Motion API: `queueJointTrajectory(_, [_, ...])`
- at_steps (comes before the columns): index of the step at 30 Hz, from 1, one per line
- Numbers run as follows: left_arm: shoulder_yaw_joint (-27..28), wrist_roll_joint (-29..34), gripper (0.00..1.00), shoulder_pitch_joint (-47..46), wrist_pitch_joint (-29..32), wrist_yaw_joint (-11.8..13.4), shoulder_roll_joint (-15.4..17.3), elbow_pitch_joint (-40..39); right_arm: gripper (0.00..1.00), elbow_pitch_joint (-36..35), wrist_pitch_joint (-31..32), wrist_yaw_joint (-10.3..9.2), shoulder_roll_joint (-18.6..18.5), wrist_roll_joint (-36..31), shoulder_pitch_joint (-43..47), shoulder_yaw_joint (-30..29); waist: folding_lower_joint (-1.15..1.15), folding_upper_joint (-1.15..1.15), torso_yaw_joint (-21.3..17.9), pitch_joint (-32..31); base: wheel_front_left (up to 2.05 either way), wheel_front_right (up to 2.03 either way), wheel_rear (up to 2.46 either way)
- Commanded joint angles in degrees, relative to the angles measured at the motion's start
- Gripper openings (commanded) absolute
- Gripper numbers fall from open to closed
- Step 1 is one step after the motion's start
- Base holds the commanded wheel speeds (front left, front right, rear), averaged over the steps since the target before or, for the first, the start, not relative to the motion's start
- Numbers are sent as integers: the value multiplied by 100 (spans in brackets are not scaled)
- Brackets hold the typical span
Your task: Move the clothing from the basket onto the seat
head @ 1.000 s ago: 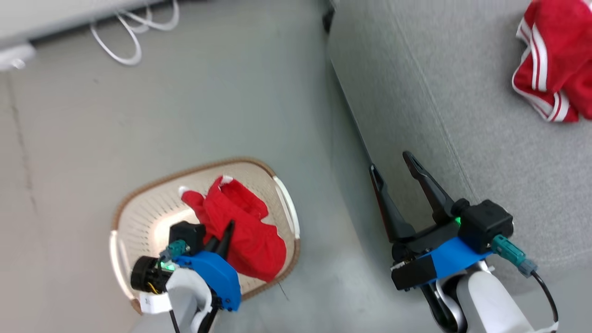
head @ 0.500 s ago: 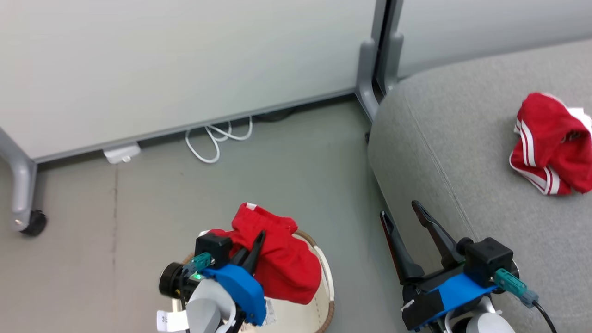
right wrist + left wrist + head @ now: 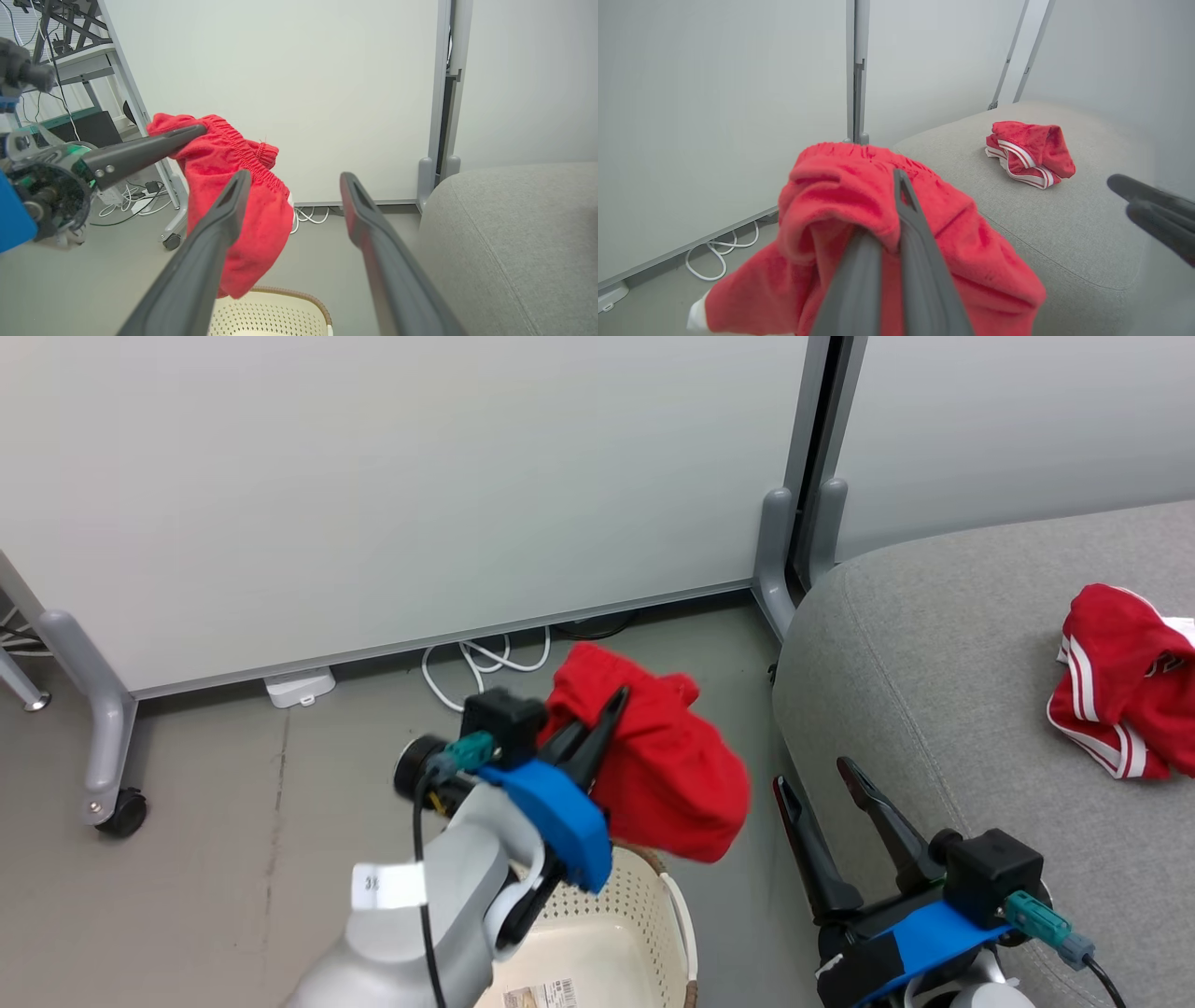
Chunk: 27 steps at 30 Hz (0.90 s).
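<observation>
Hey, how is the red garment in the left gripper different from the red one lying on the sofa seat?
The held garment hangs in the air, pinched by the left gripper above the basket; the garment on the seat lies crumpled on the grey seat, untouched. The held garment shows plain red with a gathered waistband; the garment on the seat shows white stripes. Both are red, soft fabric.

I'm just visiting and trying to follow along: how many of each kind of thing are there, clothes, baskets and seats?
Red garments: 2, the held garment in the left gripper and the striped garment lying on the seat.
Baskets: 1, the basket.
Seats: 1.
Total: 4.
</observation>
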Motion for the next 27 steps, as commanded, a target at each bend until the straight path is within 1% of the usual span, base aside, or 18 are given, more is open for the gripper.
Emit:
queueJointTrajectory(1, [-51, -29, 0, -140, 32, -6, -16, -30, 100, -4, -9, 1, -5, 17, 90, -3, 1, -1, 5, -5, 0, 0, 0])
queueJointTrajectory(11, [-344, -225, 0, -746, 193, -6, -160, -62, 100, 77, -1, 1, -5, 16, 46, 46, 1, -1, -33, -13, 0, 0, 0])
queueJointTrajectory(27, [-682, -543, 0, -931, 63, -6, -223, 175, 100, 227, 79, 1, -5, 117, 36, 189, 1, -1, -25, 20, 0, 0, 0])
